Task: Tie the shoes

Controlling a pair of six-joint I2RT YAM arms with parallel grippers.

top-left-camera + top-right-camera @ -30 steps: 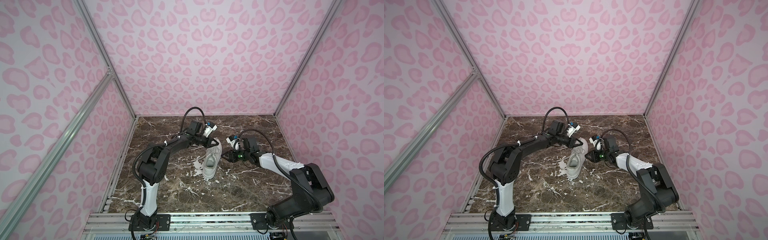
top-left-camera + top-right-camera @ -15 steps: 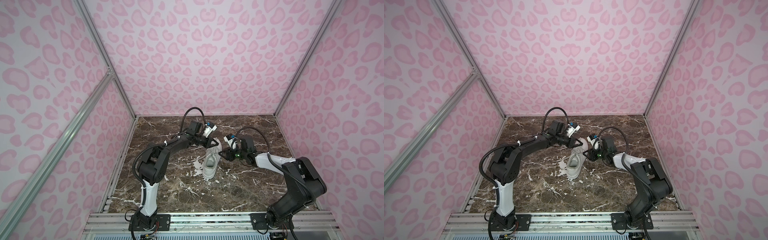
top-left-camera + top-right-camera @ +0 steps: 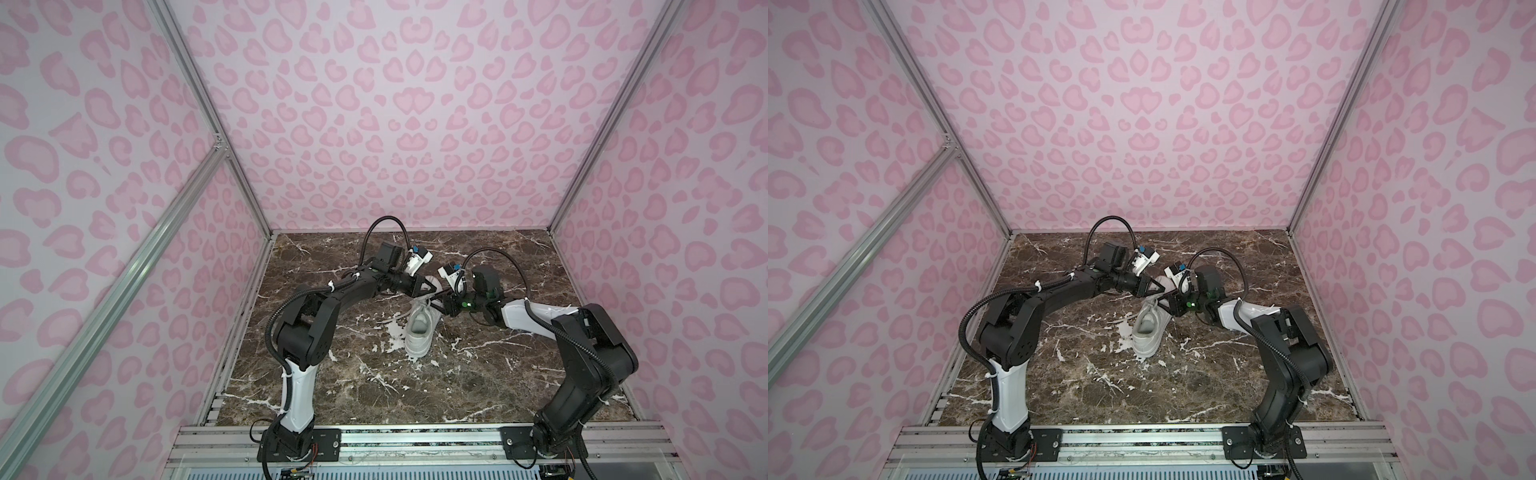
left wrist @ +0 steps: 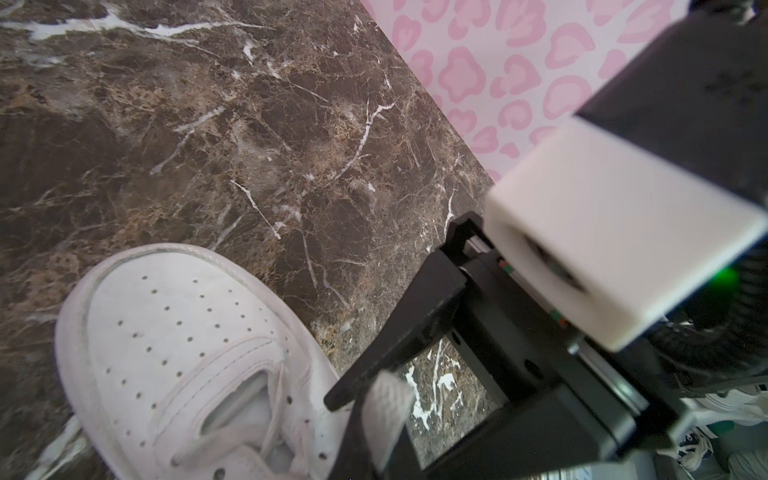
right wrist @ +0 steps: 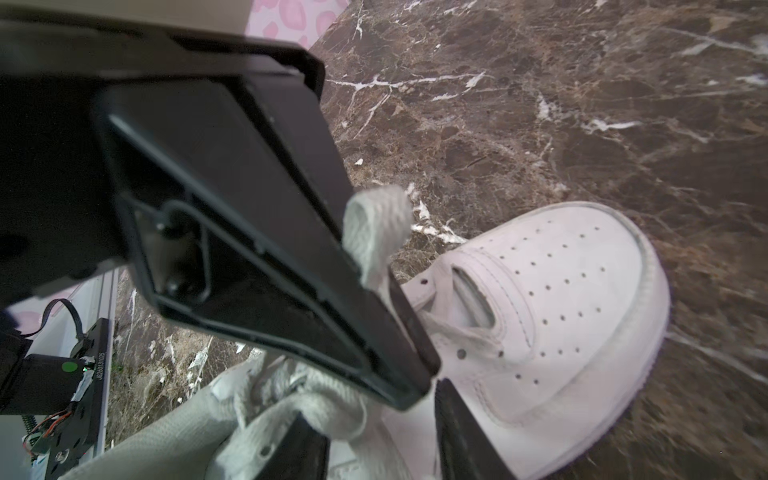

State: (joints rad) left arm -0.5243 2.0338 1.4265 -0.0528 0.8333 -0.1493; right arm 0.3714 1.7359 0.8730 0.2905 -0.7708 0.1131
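left pincer [image 5: 417, 380]: pressed together on lace loop [image 5: 376, 226]; fold poking out past the tips, held up above the lacing
right pincer [image 3: 442, 303]: spread part way, nothing visibly pinched; tips just beside left pincer, either side of the lace run below it; contact with lace not tellable
sneaker [image 3: 417, 332]: on counter [image 3: 374, 395], about midway between left and right edges, nearer back edge than front; toe toward back edge, heel toward front
just changed: right pincer swung in over the last second, from apart on the right-edge side to just beside the held loop; left pincer and sneaker unmoved, same pinch
meaning for task: judged as hand-off or second-strand step; one loop formed, no knot visible yet, so early to middle; next probably closing on the other strand or wrapping round the loop
risk: crowded tips, easy to knock the loop free or drag the sneaker along the counter
lace material: flat woven tape, white, limp, slightly fuzzy weave; keeps a fold only while pinched
upper: smooth white leather look, rounded perforated toe box, stitched seams, faint grey scuffing; thick rubbery sole
fingers [image 5: 249, 208]: hard black plastic, long tapering wedges
counter surface: dark brown marble look, glossy, hard; white veins easy to confuse with loose lace beside the sneaker
walls [image 3: 395, 104]: pink leopard print, flat, matte
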